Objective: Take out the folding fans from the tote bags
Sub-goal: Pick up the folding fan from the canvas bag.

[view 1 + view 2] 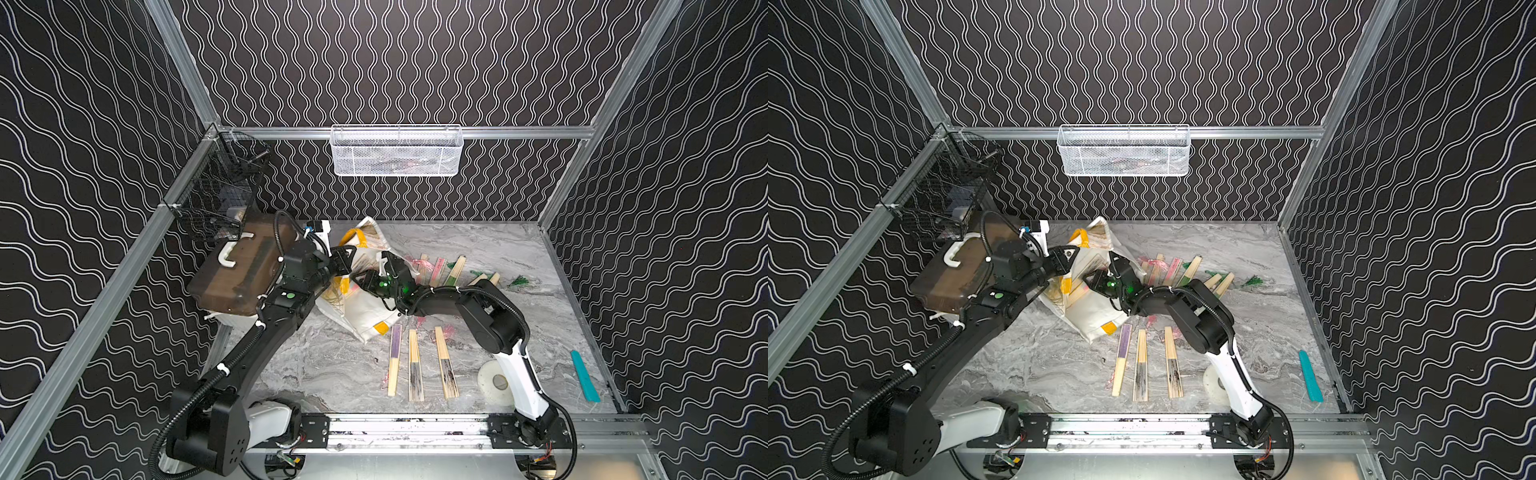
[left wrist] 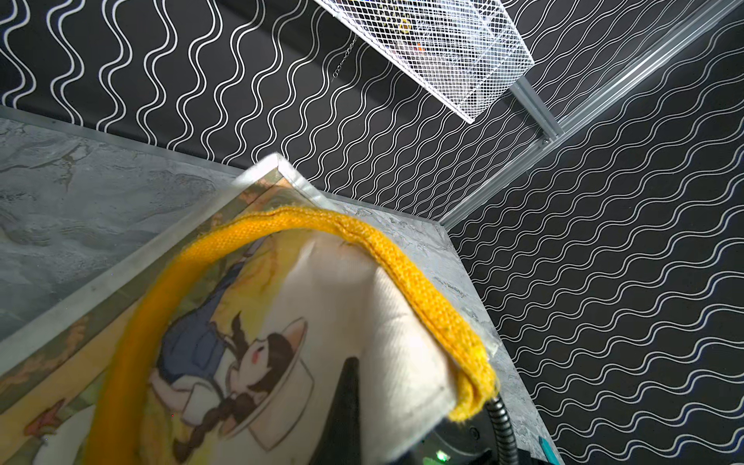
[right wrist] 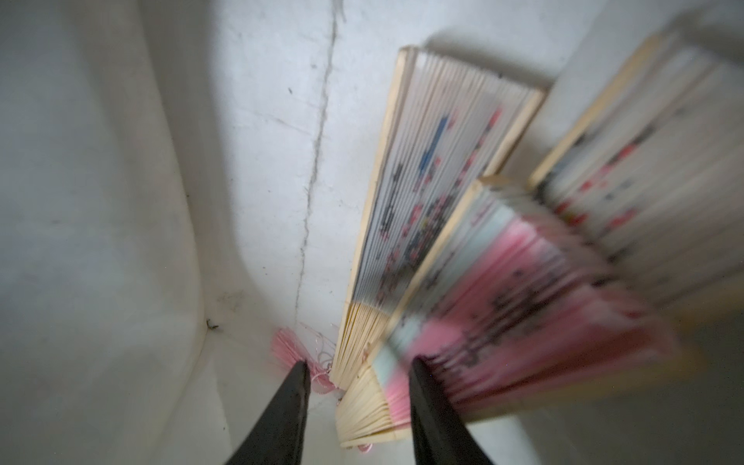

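The tote bag (image 1: 370, 320), lying toward the rear left of the bench (image 1: 316, 374), was held open at its rim by the closed left tool (image 1: 349, 257). Inside it, the right tool (image 3: 358, 386) was spread astride the rib end of the pink fan (image 3: 503, 322). A square pinch on the ribs, clear of the tassel (image 3: 288, 350), was judged best, followed by a straight draw through the mouth.

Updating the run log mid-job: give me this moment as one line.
left gripper: shut on tote bag | right gripper: open inside bag, straddling pink fan | two more fans beside it
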`<action>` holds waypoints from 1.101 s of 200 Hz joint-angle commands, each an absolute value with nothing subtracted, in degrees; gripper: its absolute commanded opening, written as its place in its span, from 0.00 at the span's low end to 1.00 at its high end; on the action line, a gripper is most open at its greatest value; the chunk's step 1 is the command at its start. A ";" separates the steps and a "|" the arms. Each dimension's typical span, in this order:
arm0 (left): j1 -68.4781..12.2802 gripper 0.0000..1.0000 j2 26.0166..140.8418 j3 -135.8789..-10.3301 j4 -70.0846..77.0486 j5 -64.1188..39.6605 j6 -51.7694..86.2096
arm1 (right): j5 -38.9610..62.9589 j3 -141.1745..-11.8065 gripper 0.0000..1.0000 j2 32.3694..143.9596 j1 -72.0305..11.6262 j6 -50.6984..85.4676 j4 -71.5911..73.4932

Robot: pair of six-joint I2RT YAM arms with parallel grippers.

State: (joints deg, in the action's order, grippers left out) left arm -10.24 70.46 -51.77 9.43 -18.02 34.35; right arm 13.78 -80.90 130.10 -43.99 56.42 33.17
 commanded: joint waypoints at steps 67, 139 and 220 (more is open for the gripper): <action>-10.11 0.00 71.99 -51.71 13.93 -18.92 34.78 | 12.72 -77.20 0.44 126.78 -44.39 57.73 30.26; -10.11 0.00 72.47 -51.75 14.24 -19.19 34.90 | 13.49 -79.15 0.48 128.02 -44.47 58.28 25.68; -10.11 0.00 72.53 -51.68 15.12 -19.73 35.41 | 12.93 -80.03 0.54 129.09 -44.82 59.24 22.95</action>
State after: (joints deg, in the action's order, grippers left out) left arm -10.26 72.75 -51.72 10.76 -19.14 34.61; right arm 13.58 -78.85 127.98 -44.73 58.04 24.67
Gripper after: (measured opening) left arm 0.064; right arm 0.536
